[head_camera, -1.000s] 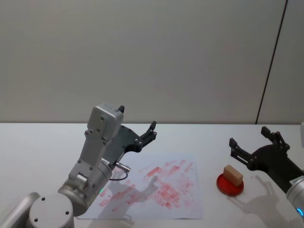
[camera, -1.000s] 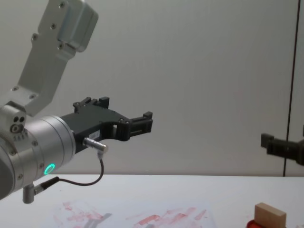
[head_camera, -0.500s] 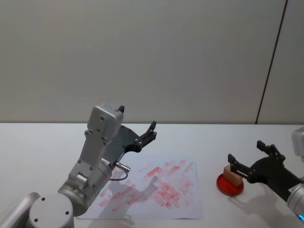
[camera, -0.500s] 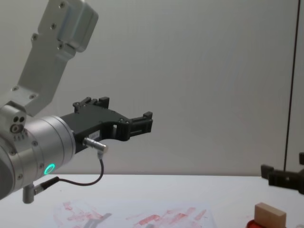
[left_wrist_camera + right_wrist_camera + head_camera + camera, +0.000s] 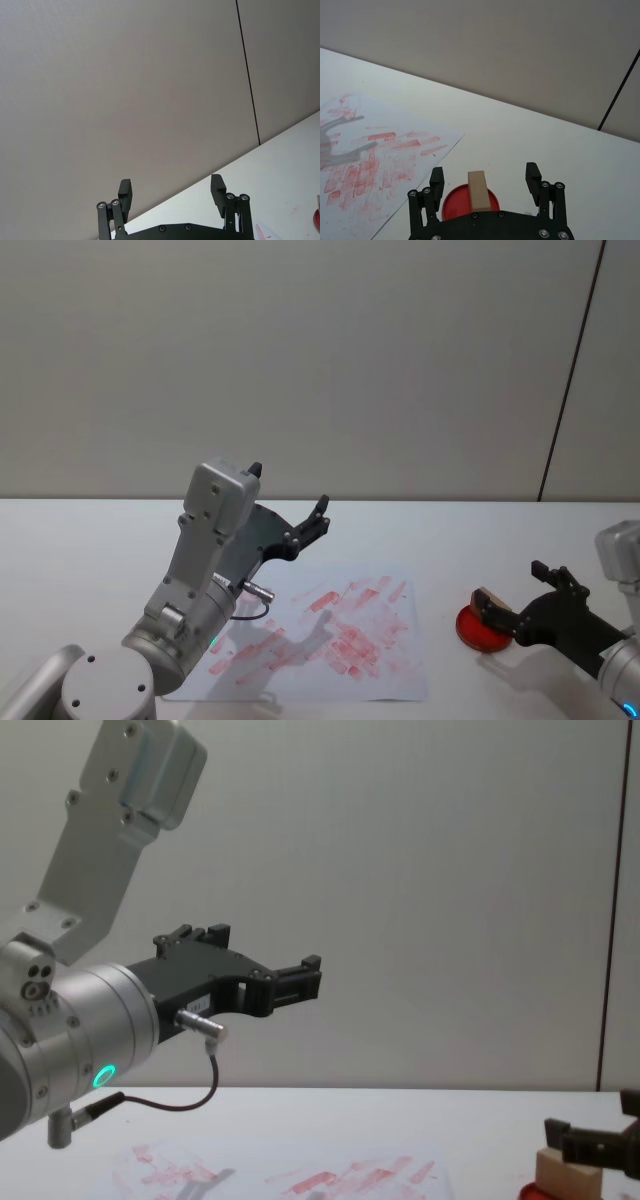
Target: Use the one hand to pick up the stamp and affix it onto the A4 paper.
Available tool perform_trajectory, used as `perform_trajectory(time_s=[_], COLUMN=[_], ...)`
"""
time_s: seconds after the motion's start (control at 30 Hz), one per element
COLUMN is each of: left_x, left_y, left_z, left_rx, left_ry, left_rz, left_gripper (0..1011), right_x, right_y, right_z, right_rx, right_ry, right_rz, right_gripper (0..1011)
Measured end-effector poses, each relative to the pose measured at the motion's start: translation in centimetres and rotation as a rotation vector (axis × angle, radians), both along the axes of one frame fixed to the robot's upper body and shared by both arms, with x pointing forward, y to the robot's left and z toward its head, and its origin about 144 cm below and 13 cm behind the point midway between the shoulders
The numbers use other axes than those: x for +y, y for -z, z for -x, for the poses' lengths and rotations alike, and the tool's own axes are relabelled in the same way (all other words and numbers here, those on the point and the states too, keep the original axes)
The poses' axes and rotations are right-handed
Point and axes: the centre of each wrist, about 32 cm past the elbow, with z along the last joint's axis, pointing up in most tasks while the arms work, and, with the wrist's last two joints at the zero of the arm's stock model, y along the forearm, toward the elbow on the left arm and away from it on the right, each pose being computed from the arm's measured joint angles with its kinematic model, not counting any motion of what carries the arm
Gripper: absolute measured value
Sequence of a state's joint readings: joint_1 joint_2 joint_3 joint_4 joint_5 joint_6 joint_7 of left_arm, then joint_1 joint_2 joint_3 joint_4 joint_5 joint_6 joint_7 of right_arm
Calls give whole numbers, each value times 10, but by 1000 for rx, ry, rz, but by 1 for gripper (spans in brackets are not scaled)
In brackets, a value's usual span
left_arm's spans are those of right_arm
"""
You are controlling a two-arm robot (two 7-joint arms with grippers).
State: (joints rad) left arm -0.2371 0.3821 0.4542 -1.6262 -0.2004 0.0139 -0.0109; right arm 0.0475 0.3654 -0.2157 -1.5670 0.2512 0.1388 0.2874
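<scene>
The stamp (image 5: 477, 190), a pale wooden block, stands on a round red ink pad (image 5: 454, 201) to the right of the A4 paper (image 5: 330, 640). That sheet lies flat and is smeared with red marks. My right gripper (image 5: 484, 176) is open and low over the pad. Its fingers stand on either side of the stamp (image 5: 489, 599) with gaps on both sides. In the chest view the stamp (image 5: 563, 1172) sits just under the right gripper (image 5: 595, 1140). My left gripper (image 5: 318, 515) is open, parked in the air above the paper's left part.
The white table (image 5: 80, 540) runs back to a plain wall. The left arm's big grey wrist housing (image 5: 215, 530) rises over the paper's left edge. A cable (image 5: 190, 1105) loops under the left wrist.
My right gripper has dropped and drawn in toward the ink pad, and its fingers now straddle the stamp. The left arm, stamp and paper have not moved.
</scene>
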Motion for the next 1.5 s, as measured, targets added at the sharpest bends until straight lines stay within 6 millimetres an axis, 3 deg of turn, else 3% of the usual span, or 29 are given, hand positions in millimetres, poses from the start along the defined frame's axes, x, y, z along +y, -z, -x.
perform_trajectory(time_s=[0.33, 0.87, 0.97, 1.2, 1.5], left_x=[0, 0, 0, 0, 0], left_y=[0, 0, 0, 0, 0], left_z=[0, 0, 0, 0, 0], left_rx=[0, 0, 0, 0, 0], left_ry=[0, 0, 0, 0, 0], left_rz=[0, 0, 0, 0, 0], left_gripper=[1002, 1002, 1002, 1002, 1002], right_x=[1, 4, 4, 6, 8], right_y=[9, 18, 19, 20, 17], right_z=[-5, -13, -14, -16, -17], right_rx=[46, 98, 103, 106, 72], right_ry=[-11, -12, -11, -11, -24], right_rz=[3, 14, 15, 11, 0], right_gripper=[976, 543, 402, 216, 216])
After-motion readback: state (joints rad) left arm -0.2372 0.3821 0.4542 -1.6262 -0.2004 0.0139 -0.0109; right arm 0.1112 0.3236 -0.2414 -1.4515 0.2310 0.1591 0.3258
